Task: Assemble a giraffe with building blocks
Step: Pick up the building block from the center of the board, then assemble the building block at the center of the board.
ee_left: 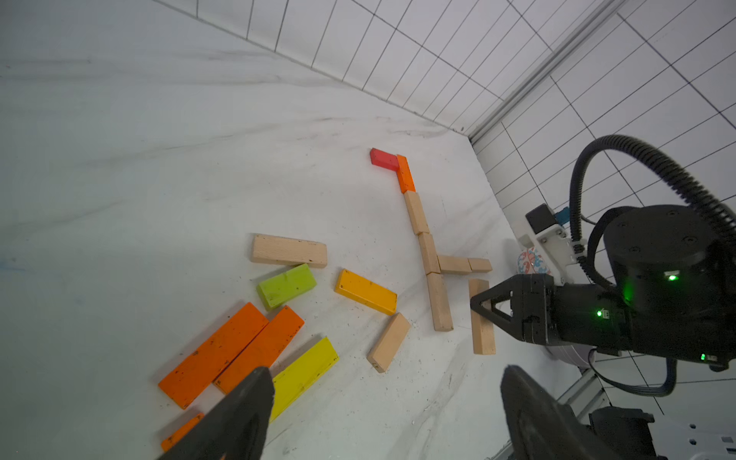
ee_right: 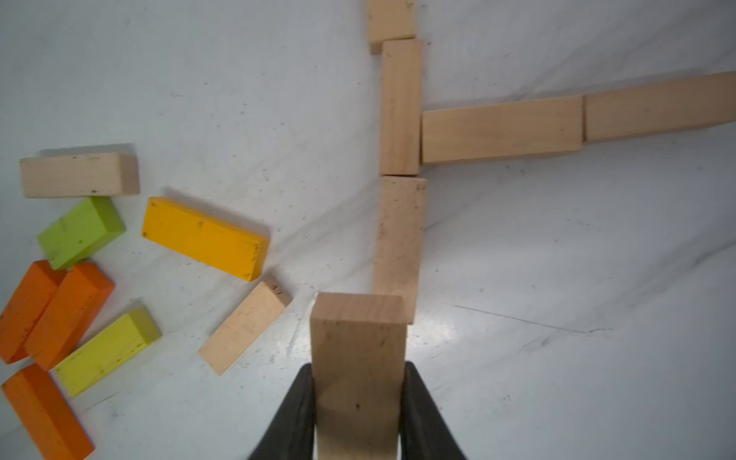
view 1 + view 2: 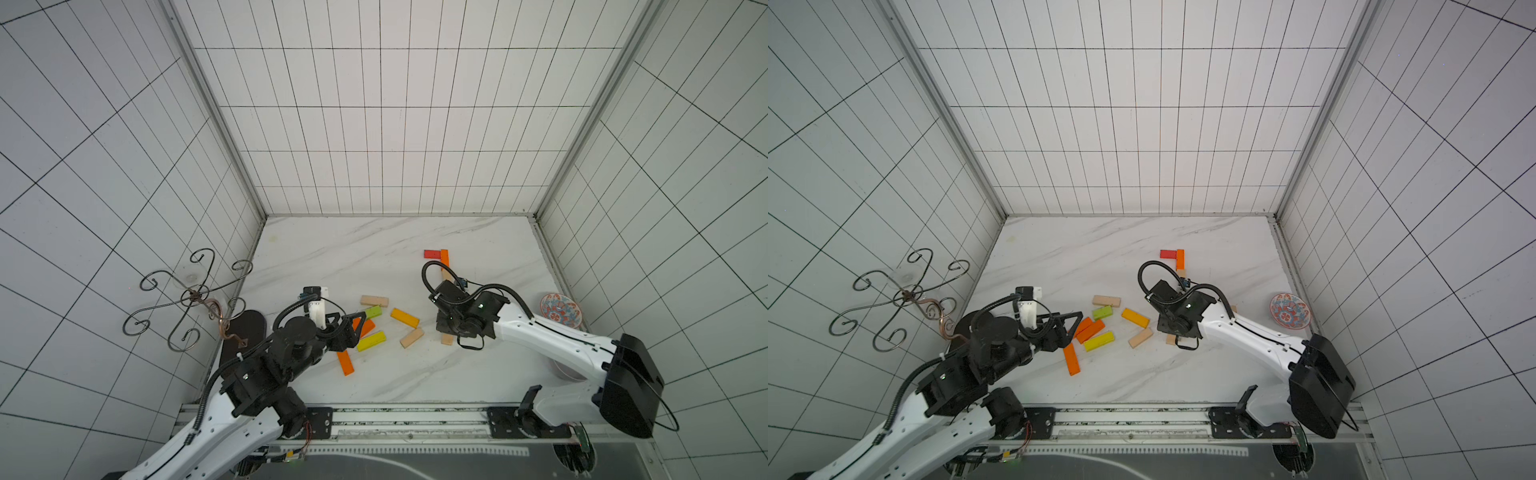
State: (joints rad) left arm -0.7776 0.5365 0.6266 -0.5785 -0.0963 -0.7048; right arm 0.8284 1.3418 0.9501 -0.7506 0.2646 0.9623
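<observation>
Plain wooden block (image 2: 358, 350) tight between the right fingers (image 2: 292, 418); left fingers (image 1: 239, 418) wide apart over orange blocks (image 1: 215, 354).

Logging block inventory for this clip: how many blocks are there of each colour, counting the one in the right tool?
Natural wood blocks: 8, counting the held block in the right tool
Orange blocks: 4
Yellow blocks: 2
Red block: 1
Green block: 1
Total: 16

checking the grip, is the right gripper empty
No, the right gripper is shut on a plain wooden block, clamping it from both sides.
</observation>
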